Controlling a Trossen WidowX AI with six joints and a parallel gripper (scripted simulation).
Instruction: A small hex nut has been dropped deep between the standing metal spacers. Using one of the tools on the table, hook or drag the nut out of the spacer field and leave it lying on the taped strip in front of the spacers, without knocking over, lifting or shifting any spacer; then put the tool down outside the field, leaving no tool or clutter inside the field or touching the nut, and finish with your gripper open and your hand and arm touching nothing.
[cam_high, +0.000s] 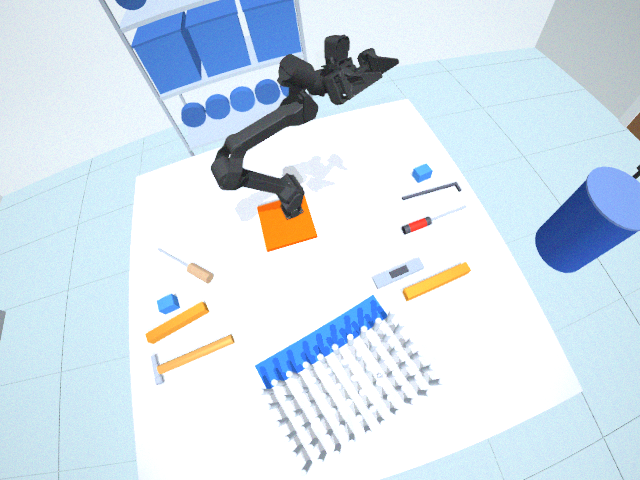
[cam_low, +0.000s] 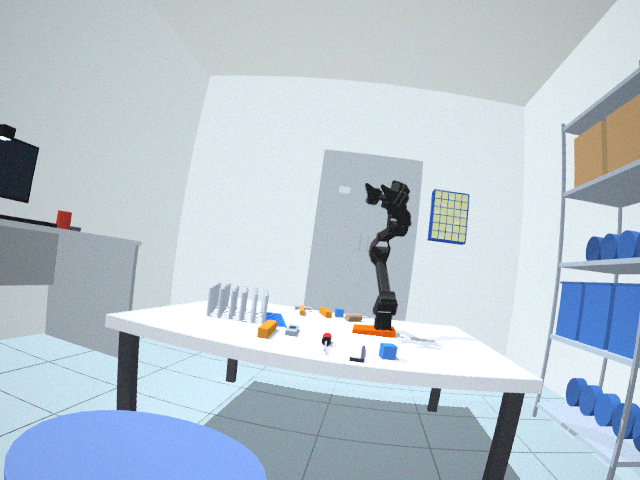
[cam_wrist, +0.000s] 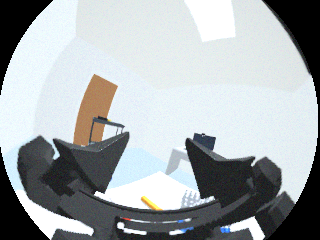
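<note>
Hex nut (cam_high: 378, 374), a tiny pale speck, lies deep within the spacer field (cam_high: 356, 382), among rows of upright white spacers; it is too small for its pose to be told. Gripper (cam_high: 379, 60), carried high above the far edge of the white table (cam_high: 170, 217), has its fingers spread wide with nothing between them, as the wrist view shows. Its dark arm (cam_high: 258, 129) rises in a bent column from an orange base plate (cam_high: 305, 232). To one side of the plate lie a blue cube (cam_high: 422, 172), a dark hex key (cam_high: 431, 190) with a bent end, and a red-handled pick (cam_high: 429, 221); nearer the field lie a grey flat block (cam_high: 397, 272) and an orange bar (cam_high: 436, 280). On the opposite side lie a wooden-handled awl (cam_high: 188, 265), a second blue cube (cam_high: 168, 303), a second orange bar (cam_high: 176, 322) and a long orange-handled hammer (cam_high: 191, 357) with a grey head. A blue taped strip (cam_high: 320, 335) borders the field on the side facing the base. Beyond the table stand a shelf rack (cam_high: 155, 77) holding blue boxes and cylinders, and a blue barrel (cam_high: 584, 222).
</note>
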